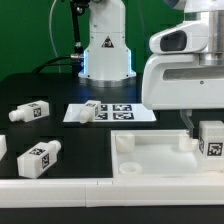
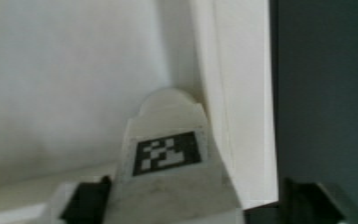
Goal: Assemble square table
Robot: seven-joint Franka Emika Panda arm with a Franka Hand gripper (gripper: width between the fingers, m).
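Observation:
The square table's white slab [image 1: 160,158] lies at the front on the exterior view's right, raised rim up, a round socket [image 1: 125,142] at its near-left corner. A short white tagged leg [image 1: 212,140] stands at the slab's right end under my gripper [image 1: 203,133]. In the wrist view this leg [image 2: 167,150] sits between my dark fingers [image 2: 87,200], beside the slab's rim [image 2: 229,90]. One finger is at the leg's side and a narrow dark gap shows at the other. My gripper [image 2: 197,205] is open around the leg.
Two more tagged legs [image 1: 30,112] [image 1: 40,158] lie on the black table at the exterior view's left, and a third white piece [image 1: 2,147] is cut off by the edge. The marker board [image 1: 110,112] lies mid-table. The arm's base [image 1: 105,50] stands behind it.

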